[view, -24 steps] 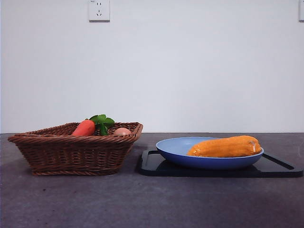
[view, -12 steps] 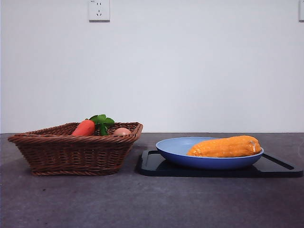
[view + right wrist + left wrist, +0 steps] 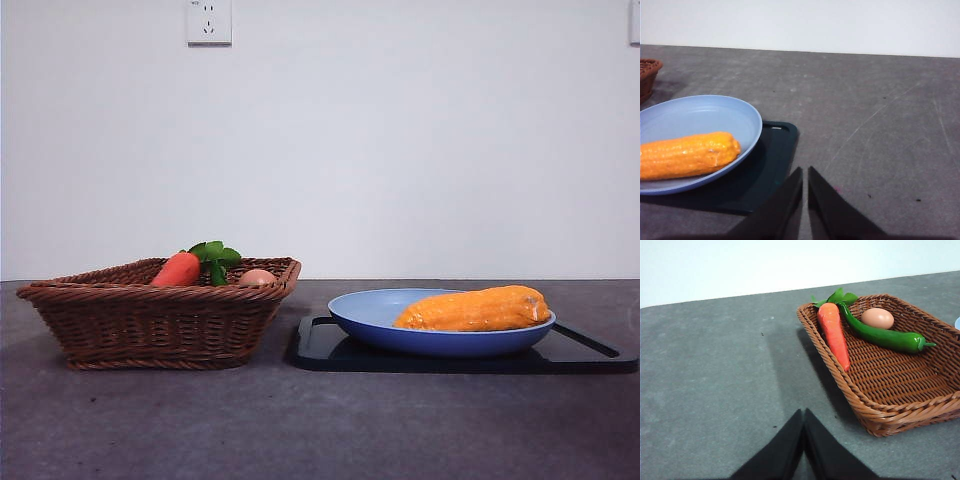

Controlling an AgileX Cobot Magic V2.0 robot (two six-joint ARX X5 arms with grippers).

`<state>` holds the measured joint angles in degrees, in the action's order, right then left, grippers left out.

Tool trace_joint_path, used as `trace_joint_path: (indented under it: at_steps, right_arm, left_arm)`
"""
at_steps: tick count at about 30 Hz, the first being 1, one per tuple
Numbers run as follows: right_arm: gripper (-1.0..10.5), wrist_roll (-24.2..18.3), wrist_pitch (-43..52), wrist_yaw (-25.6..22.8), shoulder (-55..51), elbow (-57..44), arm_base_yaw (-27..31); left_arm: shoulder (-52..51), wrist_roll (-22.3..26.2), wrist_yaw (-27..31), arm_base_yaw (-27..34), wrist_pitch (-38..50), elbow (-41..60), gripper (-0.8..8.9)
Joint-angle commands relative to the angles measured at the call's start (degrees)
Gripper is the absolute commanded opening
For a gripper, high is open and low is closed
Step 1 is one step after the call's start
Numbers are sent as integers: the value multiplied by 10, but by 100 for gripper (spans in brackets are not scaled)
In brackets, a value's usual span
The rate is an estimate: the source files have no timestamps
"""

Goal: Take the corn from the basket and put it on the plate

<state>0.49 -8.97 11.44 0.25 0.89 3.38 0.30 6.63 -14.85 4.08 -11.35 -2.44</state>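
Where the grey table fills the lower part of the front view, nothing but bare, faintly scratched surface lies nearest. Farther back, at lower left, stands one brown wicker basket, and at lower right one black tray bearing one light-blue plate. One cob of corn lies lengthwise in the plate. The basket holds one carrot with green leaves, one green chilli pepper and one tan egg. Behind everything rises a plain white wall with a socket at upper left. Neither arm shows in the front view; the left gripper sits above the table beside the basket, pinched together and empty, and the right gripper near the tray, nearly closed, empty.
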Motion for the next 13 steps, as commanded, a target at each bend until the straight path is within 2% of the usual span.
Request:
trace_joint_path:
  at_steps: [1, 13]
  right_arm:
    - [2, 9, -5, -6, 0, -3, -2]
    - [2, 9, -1, -6, 0, -3, -2]
  left_arm:
    - [-1, -2, 1, 1, -8, 14, 4]
    - [-1, -2, 1, 1, -8, 14, 4]
